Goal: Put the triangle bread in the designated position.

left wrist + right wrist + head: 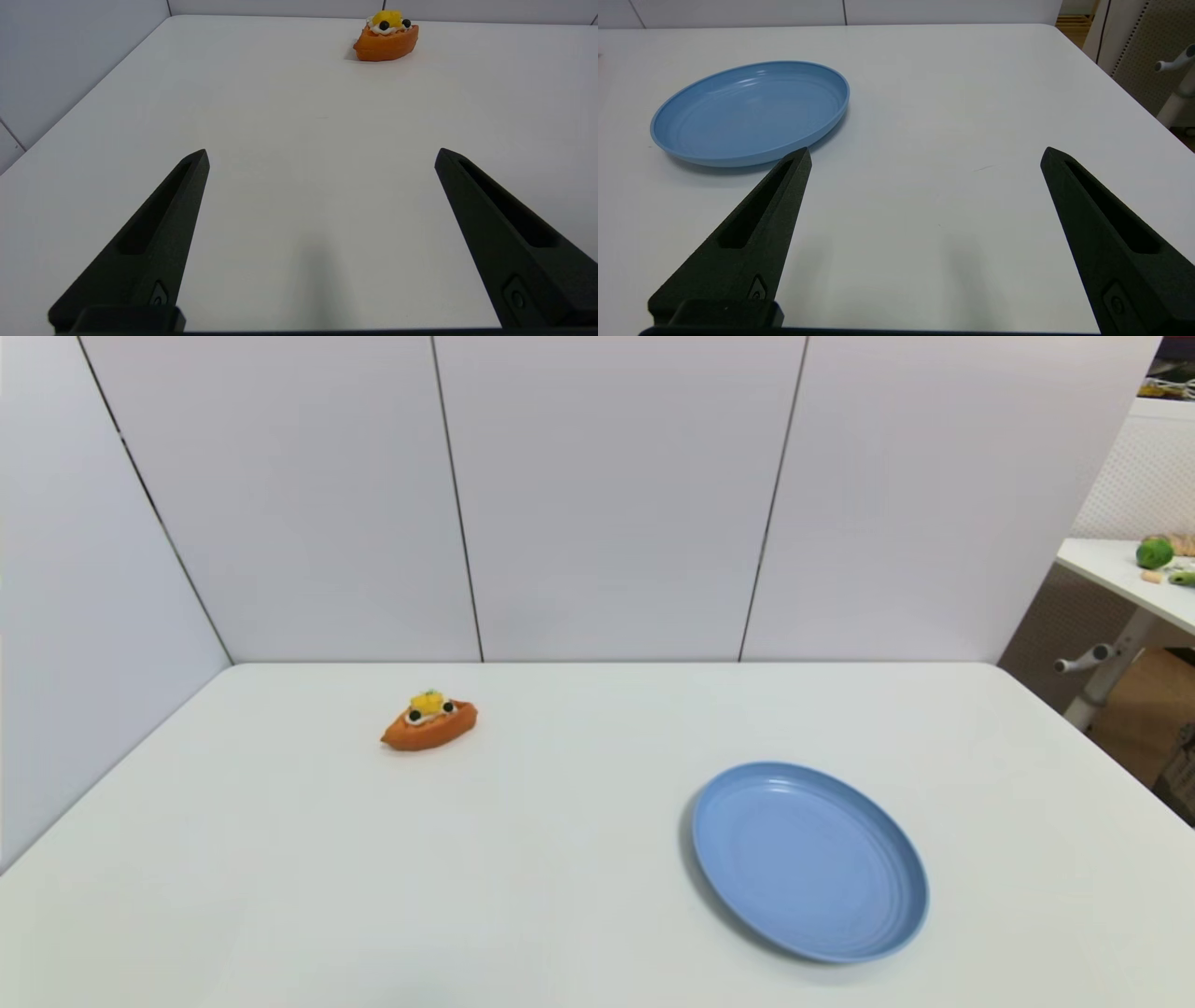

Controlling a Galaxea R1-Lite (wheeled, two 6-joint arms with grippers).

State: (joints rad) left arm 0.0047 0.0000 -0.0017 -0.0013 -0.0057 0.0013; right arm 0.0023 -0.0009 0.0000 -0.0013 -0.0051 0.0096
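While nothing has yet been picked up, the triangle bread (428, 721) sits alone on the white surface (560, 915), out toward eleven o'clock from the middle, near the back wall. One blue plate (810, 861) lies down at about four o'clock, well apart from the pastry and bare inside. I take the plate for the designated spot, though nothing marks it as such.

As for progress, the job looks to be at its very start: the bread is untouched, and the reach, the grasp, the carry across and the set-down all remain.

Both arms hang back at the near edge, out of the head camera's sight. From its own wrist camera, the left hand (322, 154) shows its two black fingers spread wide with nothing between them, and the bread lies far ahead of it. The right hand (927, 154) is likewise spread and empty, the plate just beside one finger.

By count: one bread, one plate, two hands. Off to the right stands another table (1111, 569) with a few small items, too far away to name.
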